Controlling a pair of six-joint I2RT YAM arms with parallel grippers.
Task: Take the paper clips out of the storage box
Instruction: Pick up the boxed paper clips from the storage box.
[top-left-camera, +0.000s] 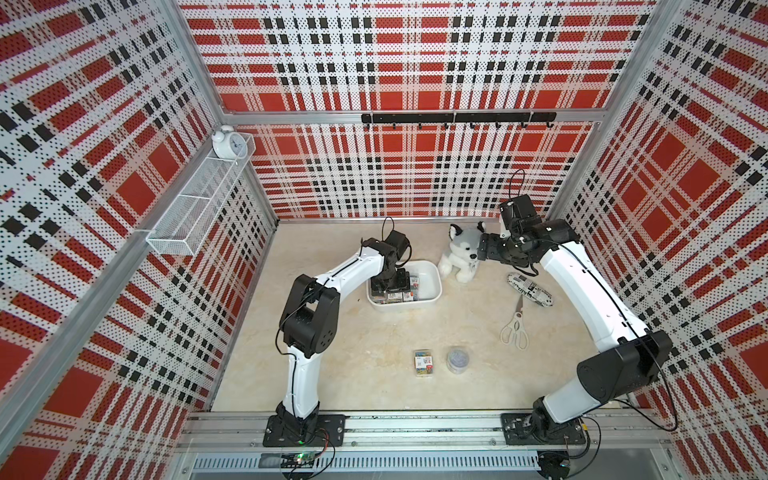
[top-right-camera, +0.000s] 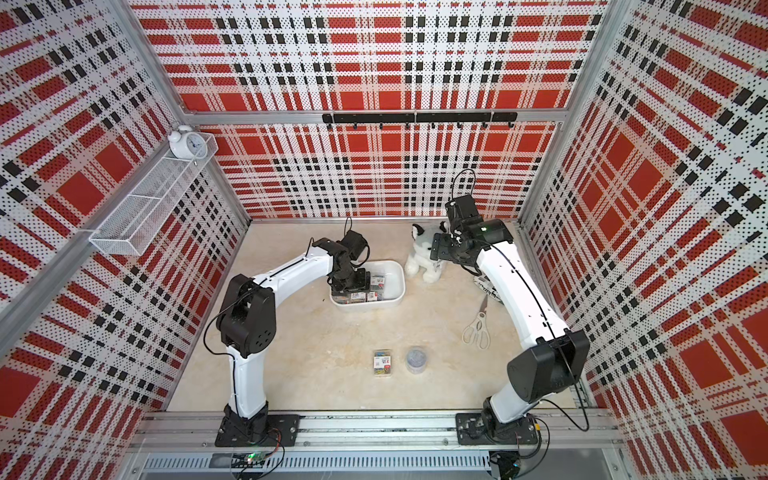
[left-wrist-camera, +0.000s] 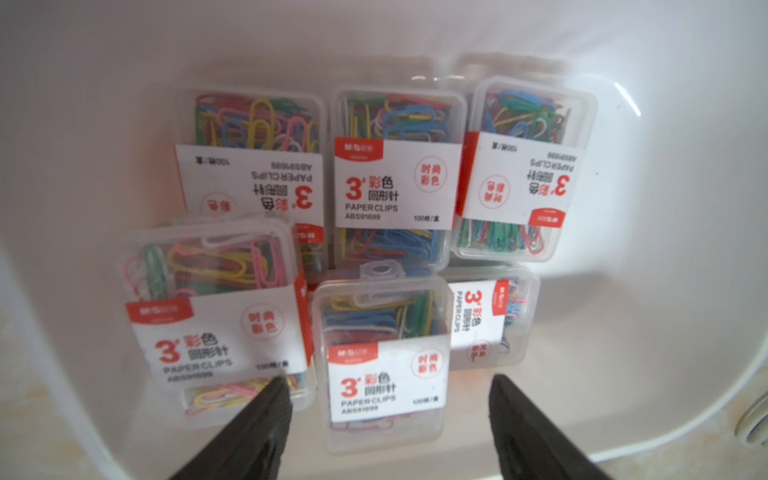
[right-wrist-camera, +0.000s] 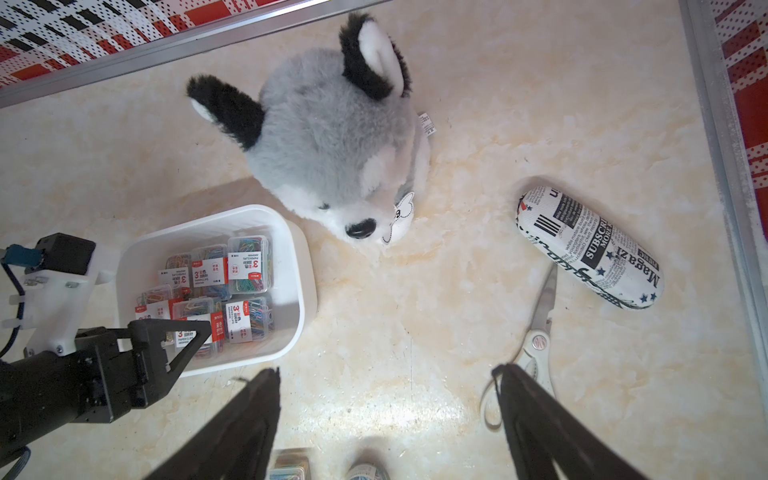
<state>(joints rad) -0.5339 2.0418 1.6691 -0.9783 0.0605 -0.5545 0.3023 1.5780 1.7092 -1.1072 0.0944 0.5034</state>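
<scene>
The white storage box (top-left-camera: 432, 270) (top-right-camera: 397, 270) stands mid-table and holds several clear cases of coloured paper clips (left-wrist-camera: 397, 183) (right-wrist-camera: 245, 266). My left gripper (left-wrist-camera: 388, 379) (top-left-camera: 388, 286) reaches down into the box, open. Its fingers straddle the nearest case (left-wrist-camera: 386, 332) with a gap on each side. One finger (left-wrist-camera: 266, 407) overlaps the corner of the neighbouring case (left-wrist-camera: 216, 316). One more case (top-left-camera: 424, 363) (top-right-camera: 382, 363) and a round clear tub (top-left-camera: 458, 359) (top-right-camera: 416, 359) lie on the table near the front. My right gripper (right-wrist-camera: 385, 370) (top-left-camera: 484, 249) hangs open and empty above the table by the plush dog.
A grey plush dog (top-left-camera: 461, 255) sits right of the box. A newsprint-patterned case (top-left-camera: 530, 289) and white scissors (top-left-camera: 516, 328) lie further right. A wire basket (top-left-camera: 199, 208) with an alarm clock (top-left-camera: 226, 143) hangs on the left wall. A hook rail (top-left-camera: 457, 118) runs along the back.
</scene>
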